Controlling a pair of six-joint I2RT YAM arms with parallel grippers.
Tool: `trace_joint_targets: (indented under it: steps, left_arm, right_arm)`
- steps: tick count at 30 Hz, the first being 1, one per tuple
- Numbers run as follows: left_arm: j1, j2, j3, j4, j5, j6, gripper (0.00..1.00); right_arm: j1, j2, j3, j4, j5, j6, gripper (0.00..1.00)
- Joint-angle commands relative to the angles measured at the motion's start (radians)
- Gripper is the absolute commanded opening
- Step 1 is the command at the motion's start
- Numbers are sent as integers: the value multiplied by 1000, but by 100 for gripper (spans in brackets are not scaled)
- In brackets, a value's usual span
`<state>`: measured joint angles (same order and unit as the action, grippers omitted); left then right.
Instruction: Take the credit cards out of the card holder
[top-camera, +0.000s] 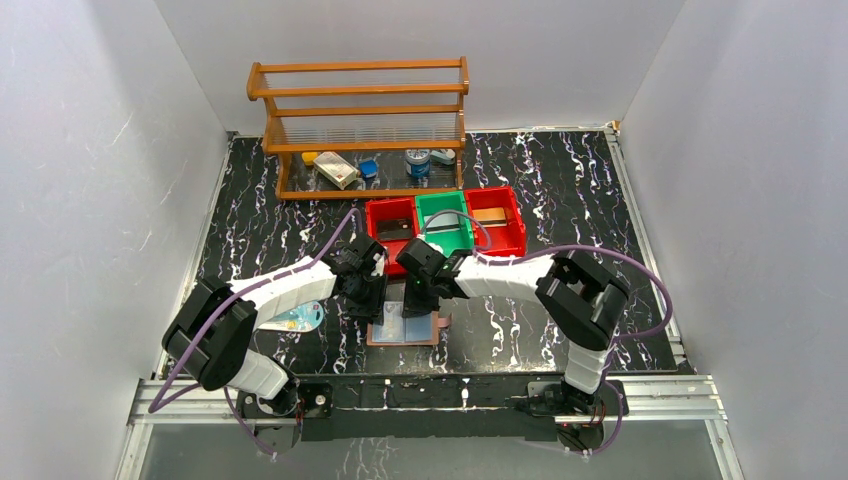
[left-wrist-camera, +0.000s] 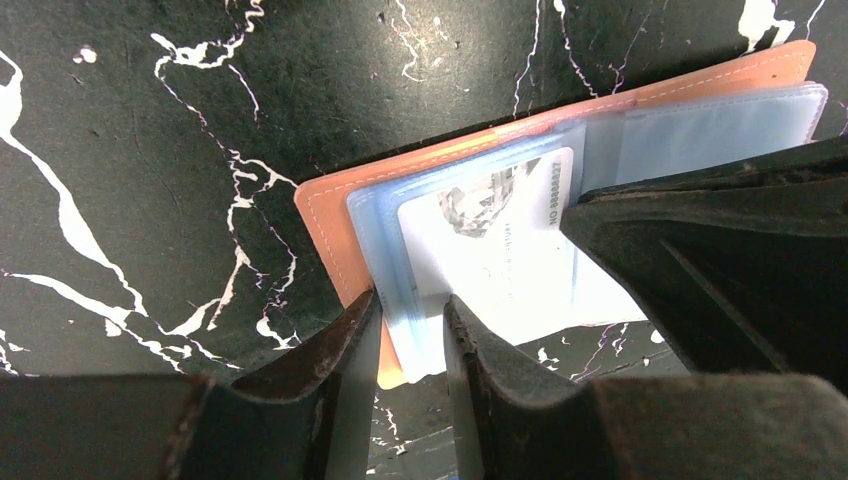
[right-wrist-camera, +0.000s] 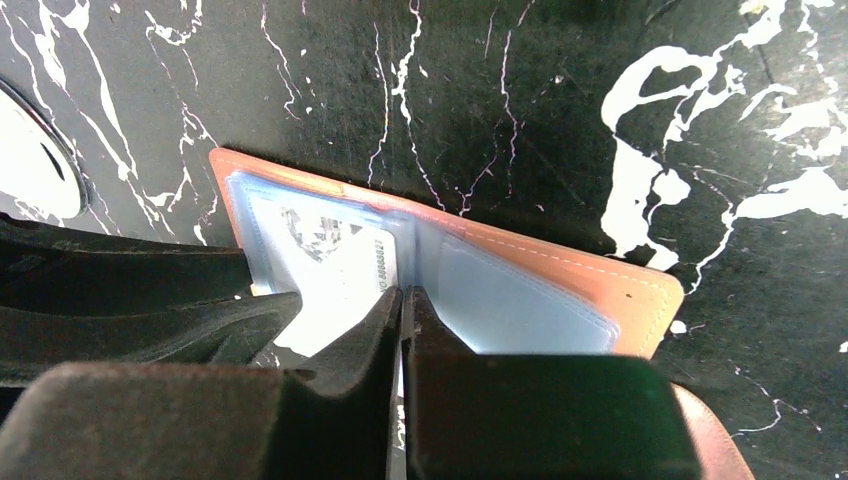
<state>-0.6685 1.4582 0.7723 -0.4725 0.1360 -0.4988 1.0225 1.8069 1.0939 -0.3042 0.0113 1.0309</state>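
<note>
The card holder (top-camera: 432, 332) lies open and flat on the black marbled table, reddish-brown leather (left-wrist-camera: 330, 220) with pale blue clear pockets (right-wrist-camera: 500, 300). A pale credit card (left-wrist-camera: 490, 250) with a diamond print sits in its left pocket (right-wrist-camera: 340, 265). My left gripper (left-wrist-camera: 412, 300) is narrowly open, its fingers either side of the pockets' outer edge (top-camera: 372, 298). My right gripper (right-wrist-camera: 408, 292) is shut at the wallet's middle fold, at the card's inner edge, with a thin pale edge between its fingers (top-camera: 420, 300). Its dark body (left-wrist-camera: 700, 260) covers part of the right pocket.
A pale blue, round-ended item, much bigger than a card, lies loose on the table under my left arm. Red and green bins (top-camera: 440, 196) stand just behind the grippers. A wooden rack (top-camera: 360, 120) with small items stands at the back.
</note>
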Motion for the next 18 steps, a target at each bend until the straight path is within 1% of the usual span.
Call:
trace_joint_targets:
  steps: [1,4,5,9,11,15,18]
  left_arm:
    - [-1,8,-24,-43,0,11,27]
    - [-2,0,-10,-44,21,26,27]
    - [-2,-8,1,-47,26,29,29]
    - [-2,-55,58,-62,30,29,42]
    - [-2,-73,80,-61,40,28,46]
    - [-2,-67,99,-58,67,42,47]
    - [-1,-44,82,-42,89,45,43]
  right_arm:
    - [-4,-46,-34,34,41,-23,13]
    - [-4,-27,-35,70,-15,-21,18]
    - [-3,-16,-32,72,-25,-20,19]
    - [-3,6,-19,44,-24,-19,21]
    - [-3,5,-24,43,-19,-16,22]
    - [-3,5,-27,47,-24,-14,24]
    - [-3,5,-37,68,-36,-9,25]
